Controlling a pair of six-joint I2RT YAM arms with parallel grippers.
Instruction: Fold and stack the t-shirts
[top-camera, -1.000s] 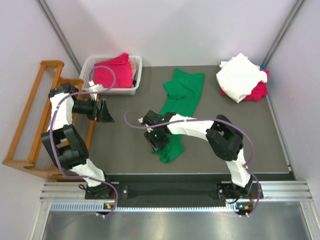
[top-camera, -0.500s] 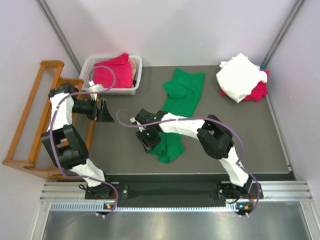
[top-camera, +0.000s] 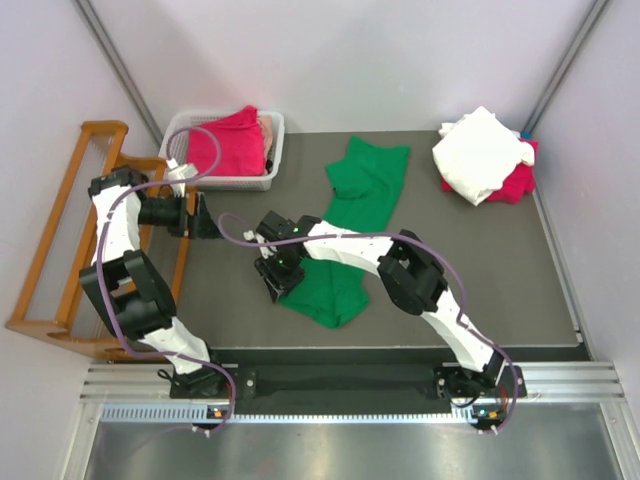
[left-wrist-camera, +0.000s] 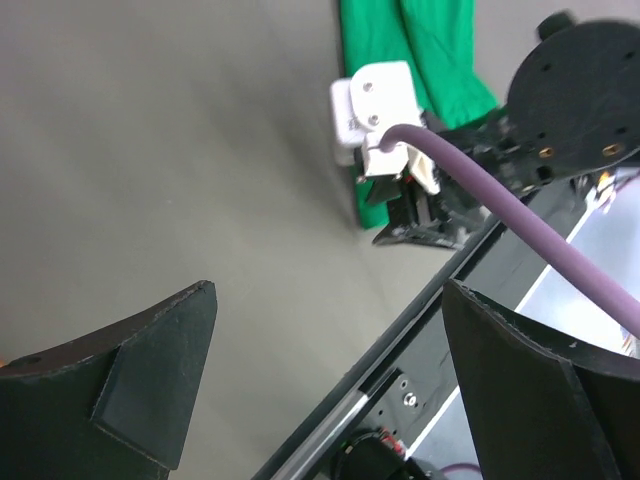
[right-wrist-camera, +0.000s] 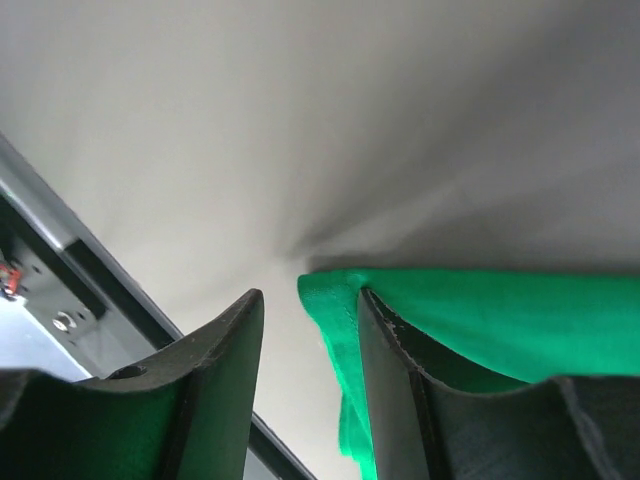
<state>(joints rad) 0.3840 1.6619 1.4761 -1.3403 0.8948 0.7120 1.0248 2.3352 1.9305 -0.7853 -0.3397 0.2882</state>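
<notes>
Pinching rumpled edge of soft green t-shirt (right-wrist-camera: 500, 305), seemingly: right claw (right-wrist-camera: 308, 300).

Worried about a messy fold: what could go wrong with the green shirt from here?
The right gripper pinches only a corner of the green shirt, so it may slip free. The shirt lies bunched and twisted, so folding now may go crooked. The purple cable loops near the open left gripper and might snag.

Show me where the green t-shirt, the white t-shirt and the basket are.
green t-shirt (top-camera: 368, 180), top external view, its far half.
white t-shirt (top-camera: 480, 152), top external view, its middle.
basket (top-camera: 243, 183), top external view, near wall.
</notes>
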